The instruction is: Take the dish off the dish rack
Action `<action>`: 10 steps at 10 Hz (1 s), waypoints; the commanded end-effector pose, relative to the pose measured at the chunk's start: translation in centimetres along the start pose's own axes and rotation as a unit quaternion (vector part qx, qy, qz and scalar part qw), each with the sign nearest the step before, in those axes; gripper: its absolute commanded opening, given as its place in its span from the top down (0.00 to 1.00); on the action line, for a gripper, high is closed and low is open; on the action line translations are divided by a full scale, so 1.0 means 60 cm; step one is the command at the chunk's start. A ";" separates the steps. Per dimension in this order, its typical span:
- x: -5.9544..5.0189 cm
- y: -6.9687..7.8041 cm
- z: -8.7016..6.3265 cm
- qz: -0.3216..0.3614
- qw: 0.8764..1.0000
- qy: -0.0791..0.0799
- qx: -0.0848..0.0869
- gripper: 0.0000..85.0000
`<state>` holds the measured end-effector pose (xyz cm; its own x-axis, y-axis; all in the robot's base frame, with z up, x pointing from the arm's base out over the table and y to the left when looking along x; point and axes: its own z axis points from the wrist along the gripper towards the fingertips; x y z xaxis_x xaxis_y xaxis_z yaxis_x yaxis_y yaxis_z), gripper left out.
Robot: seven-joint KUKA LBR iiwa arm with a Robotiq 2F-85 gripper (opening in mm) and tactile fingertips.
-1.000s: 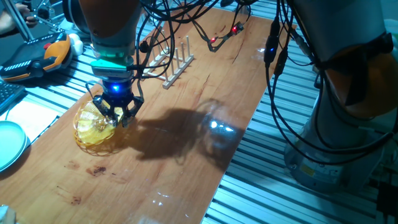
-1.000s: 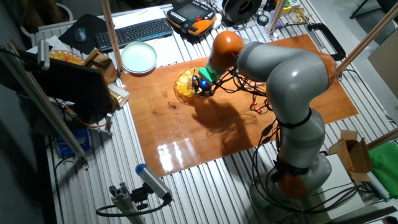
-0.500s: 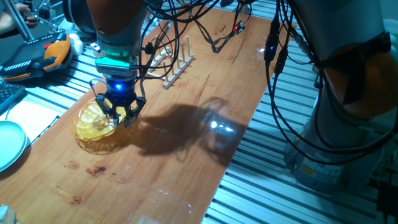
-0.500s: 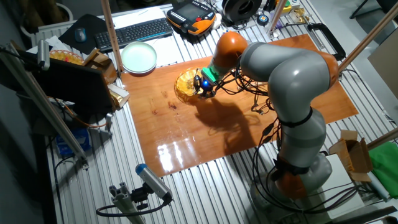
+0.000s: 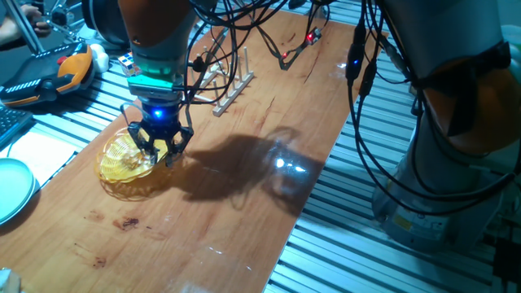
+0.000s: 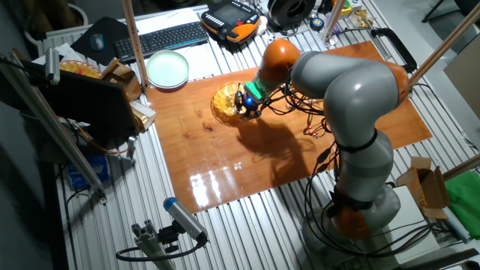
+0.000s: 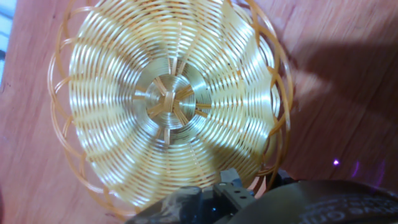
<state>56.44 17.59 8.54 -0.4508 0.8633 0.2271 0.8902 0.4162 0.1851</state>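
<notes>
The dish lies tilted on the counter, well clear of the dish rack, with the gripper at its right rim, grip state indeterminable; a snagged finger could drag the light weave.

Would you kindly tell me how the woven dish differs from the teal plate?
The dish is yellow open wicker; the teal plate is smooth and solid. The dish lies on the wooden board, under the gripper; the plate sits beyond the board's edge. Both are round and shallow.
</notes>
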 end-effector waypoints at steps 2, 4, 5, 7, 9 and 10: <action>-0.003 -0.005 0.003 0.000 1.000 -0.006 0.001 0.60; -0.005 -0.008 0.000 -0.004 1.000 -0.013 0.005 0.58; -0.006 -0.008 -0.004 -0.005 1.000 -0.014 0.006 0.58; -0.006 -0.008 -0.006 -0.007 1.000 -0.017 0.005 0.58; -0.006 -0.001 -0.029 -0.019 0.999 -0.031 0.015 0.58; -0.005 0.003 -0.049 -0.033 0.998 -0.047 0.030 0.58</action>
<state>56.56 16.54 11.17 -0.5086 0.8514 0.1282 0.8594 0.4928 0.1364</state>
